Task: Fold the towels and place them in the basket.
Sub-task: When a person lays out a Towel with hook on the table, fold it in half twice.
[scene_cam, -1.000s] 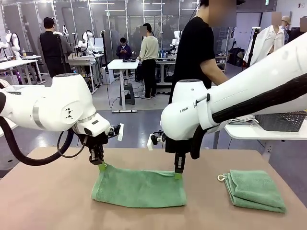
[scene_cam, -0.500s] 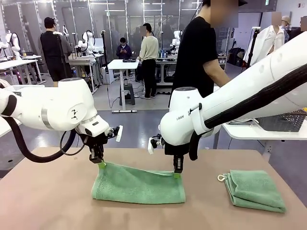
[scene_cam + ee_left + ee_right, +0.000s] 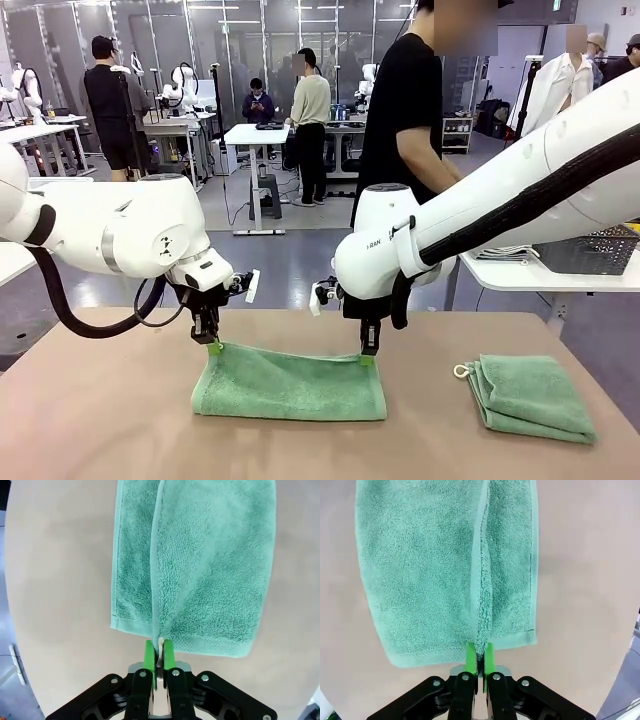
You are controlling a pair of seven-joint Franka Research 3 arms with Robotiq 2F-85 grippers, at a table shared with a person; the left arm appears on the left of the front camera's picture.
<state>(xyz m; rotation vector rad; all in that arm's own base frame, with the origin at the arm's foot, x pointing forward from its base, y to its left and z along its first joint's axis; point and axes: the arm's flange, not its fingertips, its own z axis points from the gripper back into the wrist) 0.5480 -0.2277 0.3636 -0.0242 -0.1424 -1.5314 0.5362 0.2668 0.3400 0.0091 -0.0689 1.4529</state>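
A mint-green towel (image 3: 290, 385) lies folded lengthwise on the brown table (image 3: 100, 420). My left gripper (image 3: 212, 346) is shut on its far left corner and my right gripper (image 3: 367, 357) is shut on its far right corner. In the left wrist view the green pads (image 3: 149, 654) pinch the edge of the towel (image 3: 200, 570), which spreads away over the table. The right wrist view has the pads (image 3: 488, 656) clamped on the hem of the towel (image 3: 430, 565) the same way. A second towel (image 3: 530, 395), folded, with a white loop (image 3: 461, 371), rests at the right. A dark mesh basket (image 3: 590, 252) stands on the side table.
A person in black (image 3: 410, 110) stands past the table's far edge. A white side table (image 3: 520, 275) at the right carries the basket and some folded cloth (image 3: 505, 252). Bare tabletop stretches in front and to the left of the towel.
Both grippers have lowered the towel's held edge slightly and shifted it a little; the raised far edge is still held above the layer below.
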